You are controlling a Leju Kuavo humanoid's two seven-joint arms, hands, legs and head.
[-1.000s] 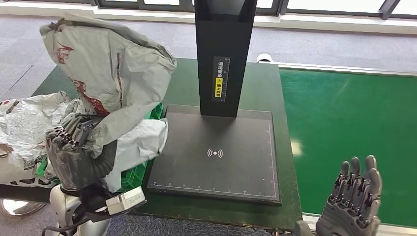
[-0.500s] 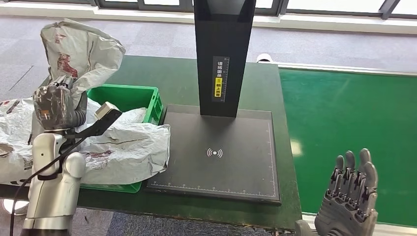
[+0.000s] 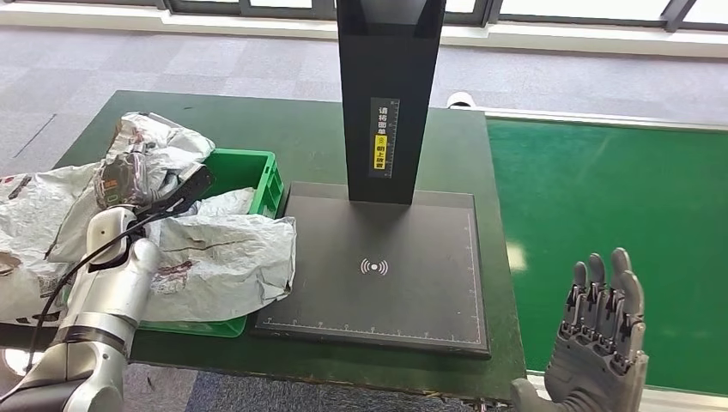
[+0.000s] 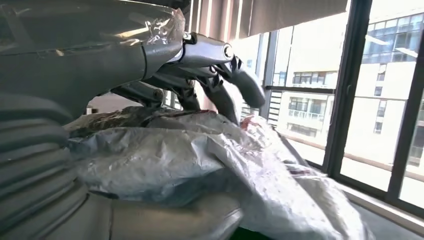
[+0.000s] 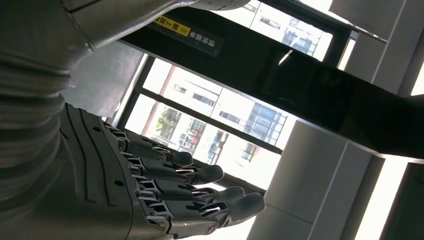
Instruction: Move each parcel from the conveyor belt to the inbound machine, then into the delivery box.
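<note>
Left hand (image 3: 120,176) grips the grey parcel (image 3: 159,146), fingers (image 4: 220,85) curled over its crumpled film, directly above the green delivery box (image 3: 257,176) at the desk's (image 3: 318,137) left end. Release is downward; the parcel lies bunched, with no clear long axis. Right hand (image 3: 601,339) is spread and holds nothing, beside the conveyor belt (image 3: 601,197). Inbound machine (image 3: 378,266) post carries a yellow label; its characters say to place face up.

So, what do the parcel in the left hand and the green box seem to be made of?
Parcel in the left hand: probably thin plastic film, grey and slightly glossy; it crumples into sharp creases. Green box: likely rigid moulded plastic, with a smooth, even colour and a stiff straight rim.
</note>
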